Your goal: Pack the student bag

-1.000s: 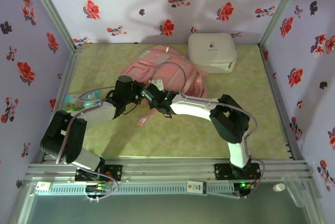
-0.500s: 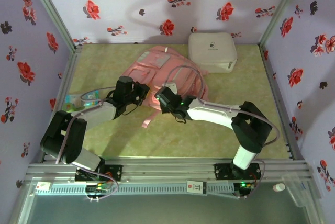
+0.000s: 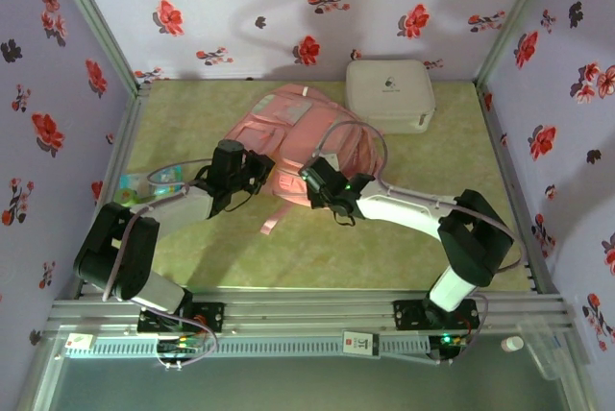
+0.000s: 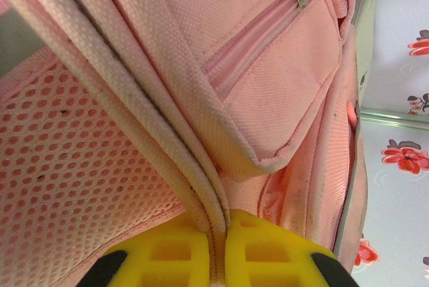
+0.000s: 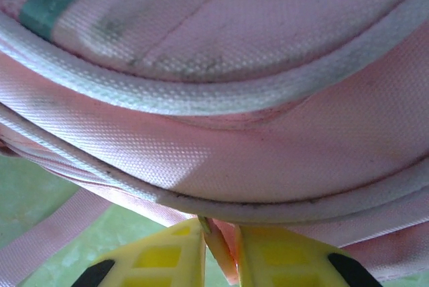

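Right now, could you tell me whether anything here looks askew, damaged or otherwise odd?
The student bag lies slumped at an angle, with one strap trailing loose toward the near side. Its fabric shows grey smudges close up, so it looks soiled. No tear or spill is visible.

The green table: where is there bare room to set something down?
Bare: the right side between the white case, the wall and the right arm; the near strip before the student bag; the far-left corner beside it. Crowded: the middle, where both arms meet the bag, and around the colourful packet at left.
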You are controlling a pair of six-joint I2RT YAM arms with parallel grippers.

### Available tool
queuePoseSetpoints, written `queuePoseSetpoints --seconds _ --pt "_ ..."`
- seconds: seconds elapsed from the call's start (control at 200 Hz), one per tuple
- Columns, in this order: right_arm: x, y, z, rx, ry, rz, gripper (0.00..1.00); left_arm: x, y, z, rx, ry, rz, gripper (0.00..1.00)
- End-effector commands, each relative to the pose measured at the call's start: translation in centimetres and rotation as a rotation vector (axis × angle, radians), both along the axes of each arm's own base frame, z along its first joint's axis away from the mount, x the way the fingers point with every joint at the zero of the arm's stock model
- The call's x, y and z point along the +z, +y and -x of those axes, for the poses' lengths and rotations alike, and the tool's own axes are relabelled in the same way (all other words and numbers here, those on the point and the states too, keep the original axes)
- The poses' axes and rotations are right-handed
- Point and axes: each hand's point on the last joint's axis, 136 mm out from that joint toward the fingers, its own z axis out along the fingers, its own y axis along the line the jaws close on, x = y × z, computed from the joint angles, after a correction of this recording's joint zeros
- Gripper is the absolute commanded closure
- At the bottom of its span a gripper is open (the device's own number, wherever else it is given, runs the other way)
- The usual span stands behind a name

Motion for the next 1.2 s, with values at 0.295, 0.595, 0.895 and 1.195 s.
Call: queuePoseSetpoints --seconds 0.295,0.595,0.895,1.195 --pt "-0.6 -0.8 -1.3 -0.002 0.004 0.076 0.75 0.6 0.4 -0.5 -0.012 -0.031 -0.015 0.94" --pt "0.3 -3.3 -0.8 -0.059 -0.025 0.111 0.89 -0.2 1.2 -0.4 0.003 -0.02 -0.047 0.94" --pt "0.9 -8.4 -1.5 -0.13 -0.069 0.043 0.9 -0.7 3.0 -0.9 0.007 -0.027 -0.123 0.95" --pt "1.5 -4.4 -2.1 0.045 -0.034 -0.05 1.0 -1.2 4.4 -2.3 -0.02 -0.028 -0.197 0.93"
